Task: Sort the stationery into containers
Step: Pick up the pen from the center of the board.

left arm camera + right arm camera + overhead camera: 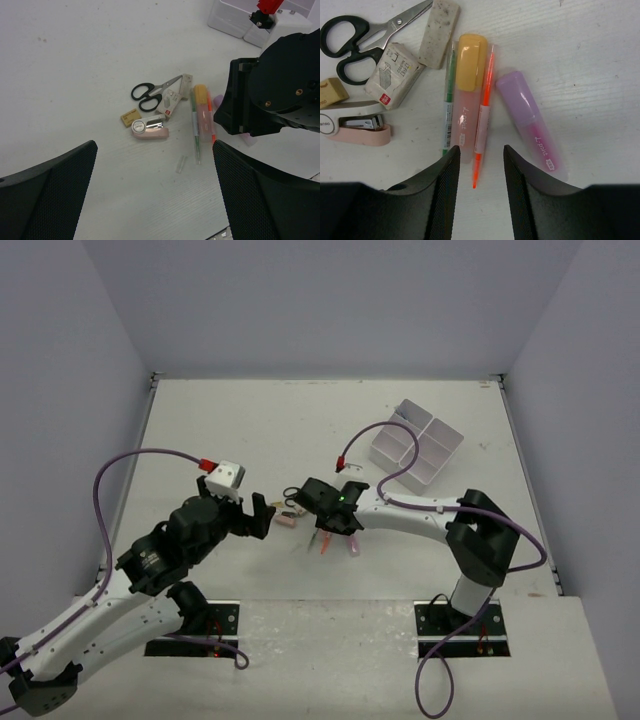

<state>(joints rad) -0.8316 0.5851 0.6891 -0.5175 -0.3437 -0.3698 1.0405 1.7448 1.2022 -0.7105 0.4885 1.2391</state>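
Note:
The stationery lies in a loose pile: black-handled scissors [350,45], a grey-white eraser [439,32], a tan eraser [331,91], a green pen [448,100], an orange-capped marker [469,95], a thin orange pen [484,120] and a purple marker [530,120]. My right gripper [481,150] hangs low over the markers. Its fingers stand apart on either side of the orange pen's tip and touch nothing. My left gripper [154,150] is wide open over bare table, short of the pile. The white four-compartment container [415,445] stands at the back right.
A pink stapler [357,132] and a small staple box [395,75] lie among the stationery. A small clear cap [181,164] lies apart from the pile. The two arms face each other closely over the pile, with the right wrist [280,90] near my left fingers.

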